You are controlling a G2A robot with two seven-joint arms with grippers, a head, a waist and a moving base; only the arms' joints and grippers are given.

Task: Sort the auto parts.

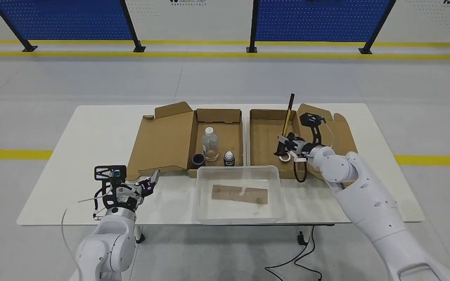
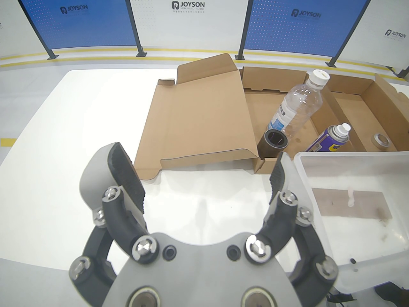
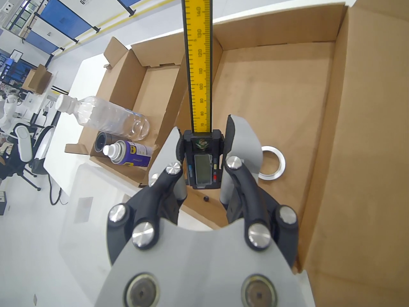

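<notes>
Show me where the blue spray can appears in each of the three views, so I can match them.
Top view: spray can in the left cardboard box, at its front wall, beside the black cylinder.
Left wrist view: spray can just behind the clear bin rim.
Right wrist view: spray can next to the black cylinder.
Shared landmark: the water bottle, close by the can in every view.

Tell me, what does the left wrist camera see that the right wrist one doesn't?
Left wrist view, not the right: the left gripper, open above the table. Right wrist view, not the left: the right gripper shut on a yellow measuring tool above a cardboard box. Both: the water bottle, spray can, black tube and metal ring.
</notes>
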